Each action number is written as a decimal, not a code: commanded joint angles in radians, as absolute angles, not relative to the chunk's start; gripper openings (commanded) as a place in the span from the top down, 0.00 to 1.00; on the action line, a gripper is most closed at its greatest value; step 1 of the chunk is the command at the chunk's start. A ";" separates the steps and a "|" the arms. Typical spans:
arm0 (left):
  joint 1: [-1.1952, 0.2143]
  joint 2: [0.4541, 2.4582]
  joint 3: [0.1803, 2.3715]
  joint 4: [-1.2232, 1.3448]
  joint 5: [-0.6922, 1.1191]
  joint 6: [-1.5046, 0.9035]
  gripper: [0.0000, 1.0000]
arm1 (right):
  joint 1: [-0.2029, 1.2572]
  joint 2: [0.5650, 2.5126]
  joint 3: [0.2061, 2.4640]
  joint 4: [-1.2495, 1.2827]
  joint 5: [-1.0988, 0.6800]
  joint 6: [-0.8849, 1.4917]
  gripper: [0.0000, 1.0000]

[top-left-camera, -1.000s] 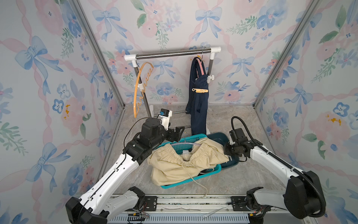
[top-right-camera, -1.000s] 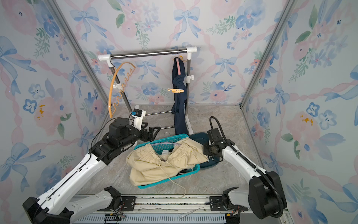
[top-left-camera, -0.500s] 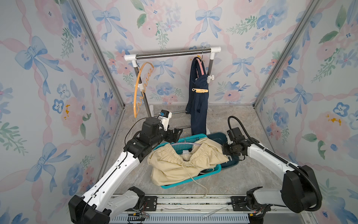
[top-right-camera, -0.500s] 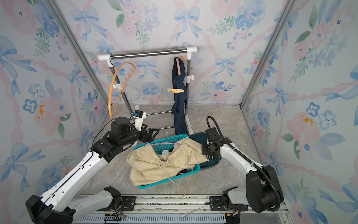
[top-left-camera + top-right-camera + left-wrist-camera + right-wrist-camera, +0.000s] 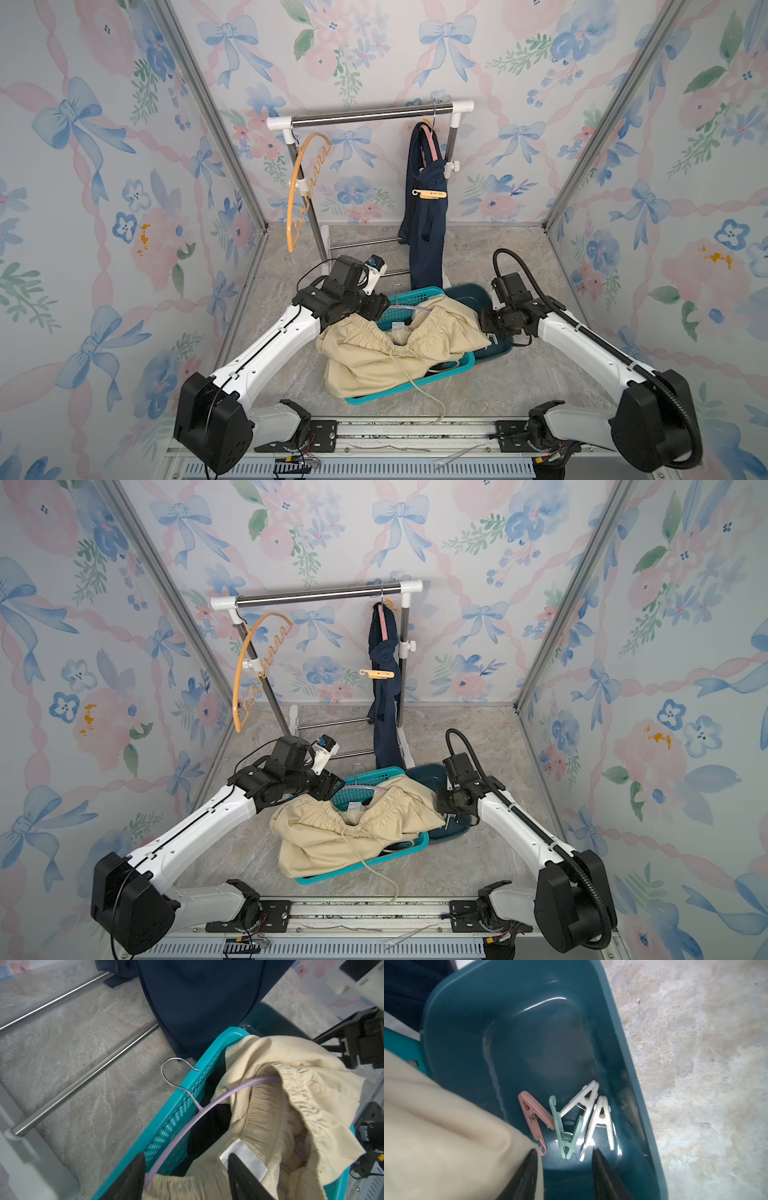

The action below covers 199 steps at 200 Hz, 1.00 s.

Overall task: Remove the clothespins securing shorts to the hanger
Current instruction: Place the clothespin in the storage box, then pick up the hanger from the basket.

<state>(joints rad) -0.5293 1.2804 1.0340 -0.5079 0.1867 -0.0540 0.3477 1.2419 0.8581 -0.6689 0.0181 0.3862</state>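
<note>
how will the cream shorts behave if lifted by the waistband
Likely floppy: the cream shorts sag over the teal basket rim. The lavender hanger tucked inside would probably come along, and the loose drawstring may drag.

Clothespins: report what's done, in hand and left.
Done: four clothespins lie in the bin; cream shorts in the basket. In hand: right tool open over the bin, left tool open at the cream shorts. Left: one orange clothespin on the hanging navy shorts.

In both top views the rack (image 5: 370,114) stands at 12 o'clock, with a bare hanger (image 5: 297,199) at its 9 o'clock end. The hanging shorts (image 5: 426,232) are at its 3 o'clock end, a clothespin (image 5: 430,194) clipped on them. At centre, the draped shorts (image 5: 374,357) lie over the basket (image 5: 409,297); just beside it at 2 o'clock, the tub (image 5: 465,293) holds four clothespins (image 5: 566,1126)
</note>
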 commanded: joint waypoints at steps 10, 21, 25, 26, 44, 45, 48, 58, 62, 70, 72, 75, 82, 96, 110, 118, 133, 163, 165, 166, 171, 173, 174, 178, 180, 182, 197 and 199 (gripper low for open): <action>-0.554 1.339 1.012 -0.535 0.131 0.139 0.43 | 0.338 1.156 0.902 -0.757 0.041 0.377 0.50; -0.562 1.363 1.015 -0.535 0.082 0.175 0.44 | 0.334 1.130 0.909 -0.769 0.039 0.377 0.49; -0.564 1.372 1.017 -0.537 0.074 0.191 0.45 | 0.334 1.120 0.912 -0.772 0.040 0.377 0.49; -0.564 1.374 1.018 -0.536 0.072 0.194 0.45 | 0.334 1.118 0.912 -0.773 0.040 0.377 0.49; -0.571 1.405 1.033 -0.533 0.074 0.248 0.45 | 0.333 1.081 0.917 -0.779 0.038 0.380 0.47; -0.572 1.407 1.034 -0.533 0.074 0.250 0.45 | 0.333 1.079 0.918 -0.779 0.038 0.380 0.47; -0.574 1.414 1.037 -0.532 0.074 0.257 0.45 | 0.333 1.075 0.919 -0.779 0.038 0.380 0.47; -0.582 1.435 1.050 -0.530 0.067 0.273 0.45 | 0.332 1.063 0.922 -0.778 0.038 0.382 0.46; -0.587 1.446 1.056 -0.530 0.059 0.277 0.45 | 0.332 1.059 0.922 -0.778 0.039 0.382 0.46; -0.592 1.467 1.067 -0.528 0.038 0.282 0.45 | 0.332 1.053 0.923 -0.775 0.036 0.382 0.46; -0.593 1.472 1.069 -0.528 0.034 0.285 0.45 | 0.331 1.052 0.923 -0.774 0.034 0.382 0.46; -0.596 1.480 1.073 -0.529 0.030 0.286 0.46 | 0.332 1.051 0.923 -0.772 0.034 0.383 0.46; -0.599 1.498 1.081 -0.528 0.024 0.292 0.45 | 0.333 1.047 0.920 -0.769 0.030 0.384 0.46; -0.606 1.527 1.092 -0.529 0.007 0.300 0.45 | 0.332 1.042 0.916 -0.763 0.021 0.386 0.46; -0.610 1.547 1.102 -0.525 -0.021 0.308 0.46 | 0.332 1.040 0.914 -0.758 0.012 0.388 0.46; -0.612 1.552 1.104 -0.522 -0.032 0.311 0.48 | 0.333 1.038 0.911 -0.756 0.011 0.389 0.46; -0.612 1.558 1.111 -0.513 -0.051 0.317 0.56 | 0.333 1.038 0.913 -0.756 0.009 0.389 0.46; -0.612 1.561 1.124 -0.511 -0.071 0.329 0.69 | 0.332 1.037 0.913 -0.746 0.005 0.393 0.46; -0.612 1.561 1.124 -0.510 -0.074 0.329 0.70 | 0.333 1.037 0.912 -0.746 0.005 0.394 0.46; -0.612 1.561 1.123 -0.511 -0.075 0.330 0.70 | 0.333 1.037 0.912 -0.746 0.005 0.394 0.46; -0.612 1.560 1.123 -0.510 -0.085 0.332 0.73 | 0.332 1.037 0.912 -0.743 0.005 0.395 0.46; -0.612 1.558 1.123 -0.511 -0.088 0.331 0.74 | 0.333 1.036 0.912 -0.743 0.003 0.396 0.46; -0.613 1.558 1.123 -0.511 -0.091 0.332 0.74 | 0.332 1.036 0.912 -0.742 0.002 0.396 0.46; -0.613 1.557 1.123 -0.510 -0.099 0.333 0.75 | 0.333 1.036 0.911 -0.740 0.001 0.397 0.46; -0.614 1.556 1.124 -0.511 -0.101 0.335 0.76 | 0.333 1.035 0.911 -0.740 0.000 0.396 0.46; -0.614 1.555 1.123 -0.511 -0.106 0.334 0.77 | 0.333 1.035 0.912 -0.739 0.000 0.397 0.46; -0.617 1.540 1.120 -0.511 -0.133 0.340 0.81 | 0.333 1.035 0.914 -0.738 -0.001 0.398 0.46; -0.618 1.538 1.119 -0.512 -0.136 0.341 0.81 | 0.333 1.035 0.913 -0.738 -0.002 0.399 0.46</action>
<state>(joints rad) -0.6182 1.5478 1.0981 -0.5327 -0.0486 0.3370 0.3401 1.0508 0.8993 -0.7444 0.0097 0.3851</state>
